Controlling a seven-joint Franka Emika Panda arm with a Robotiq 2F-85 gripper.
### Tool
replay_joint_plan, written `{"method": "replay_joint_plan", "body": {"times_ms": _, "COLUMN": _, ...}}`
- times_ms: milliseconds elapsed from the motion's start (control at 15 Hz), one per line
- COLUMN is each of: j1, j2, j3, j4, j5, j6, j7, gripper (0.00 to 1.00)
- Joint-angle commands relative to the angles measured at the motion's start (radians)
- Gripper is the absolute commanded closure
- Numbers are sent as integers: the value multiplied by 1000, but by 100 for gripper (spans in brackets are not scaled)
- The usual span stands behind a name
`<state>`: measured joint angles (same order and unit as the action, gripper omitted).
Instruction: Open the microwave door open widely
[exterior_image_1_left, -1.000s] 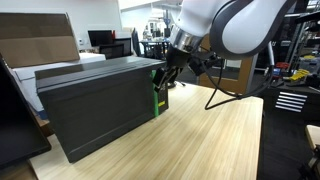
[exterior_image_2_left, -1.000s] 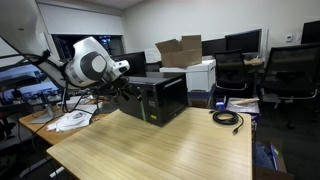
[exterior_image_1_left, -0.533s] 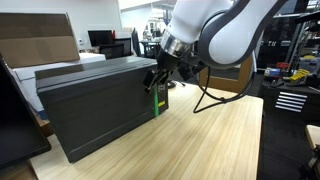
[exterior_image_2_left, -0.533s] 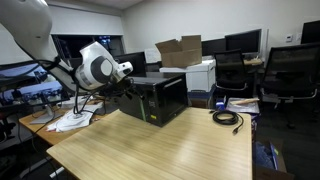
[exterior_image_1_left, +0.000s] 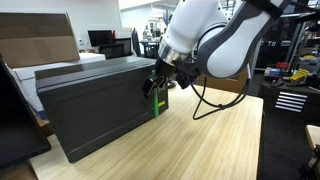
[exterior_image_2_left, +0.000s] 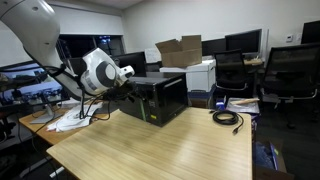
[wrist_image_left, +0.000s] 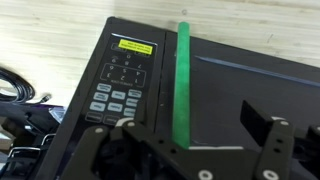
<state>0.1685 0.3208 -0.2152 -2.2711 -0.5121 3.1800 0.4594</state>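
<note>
The microwave (exterior_image_1_left: 95, 105) is a dark box on the wooden table, also seen in an exterior view (exterior_image_2_left: 160, 98). The microwave door (exterior_image_1_left: 100, 115) looks shut against the oven front, with the green strip (exterior_image_1_left: 155, 102) along its edge. In the wrist view the button panel (wrist_image_left: 115, 85) lies left of the green strip (wrist_image_left: 182, 80) and the door (wrist_image_left: 255, 85) right of it. My gripper (wrist_image_left: 195, 135) is open, its fingers straddling the strip close to the front. It hovers at that door edge in both exterior views (exterior_image_1_left: 160, 82) (exterior_image_2_left: 120, 88).
The wooden table (exterior_image_1_left: 210, 140) extends in front of the microwave. A black cable (exterior_image_2_left: 228, 118) lies on it. Cardboard boxes (exterior_image_2_left: 180, 50) and a white box (exterior_image_2_left: 203, 72) stand behind the oven. Office chairs (exterior_image_2_left: 285, 70) stand beyond the table. Papers (exterior_image_2_left: 70, 120) lie near the arm.
The arm has swung closer to the microwave and the gripper has come down to the green-strip edge of the door. The door has not moved.
</note>
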Motion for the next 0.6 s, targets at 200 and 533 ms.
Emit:
{"method": "replay_joint_plan", "body": {"times_ms": 200, "j1": 184, "j2": 43, "j3": -205, "j4": -14, "j5": -17, "j6": 126, "j7": 20, "gripper": 57}}
{"method": "replay_joint_plan", "body": {"times_ms": 533, "j1": 305, "j2": 28, "j3": -338, "j4": -52, "j5": -1, "j6": 161, "j7": 17, "gripper": 89}}
